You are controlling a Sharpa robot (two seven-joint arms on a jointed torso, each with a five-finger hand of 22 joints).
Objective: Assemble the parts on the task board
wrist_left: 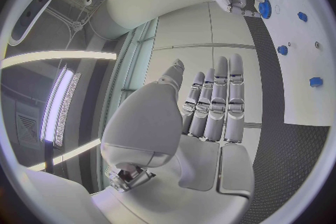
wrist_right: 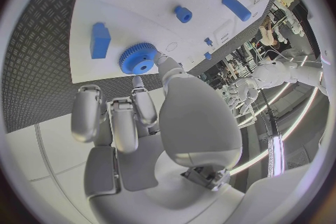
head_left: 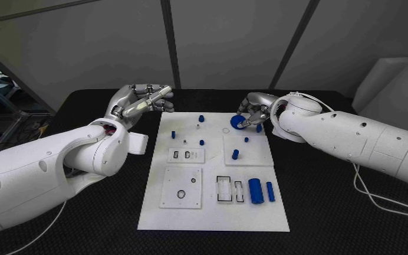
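Now the right hand (head_left: 253, 112) pinches a toothed blue gear (wrist_right: 138, 58) in its fingers; left hand (head_left: 138, 103) spread, empty.

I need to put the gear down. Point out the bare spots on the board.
The task board is bare along its near strip, below the recessed plate and the blue cylinder. Crowded: the far end, with small blue pegs near the right hand holding the blue gear.
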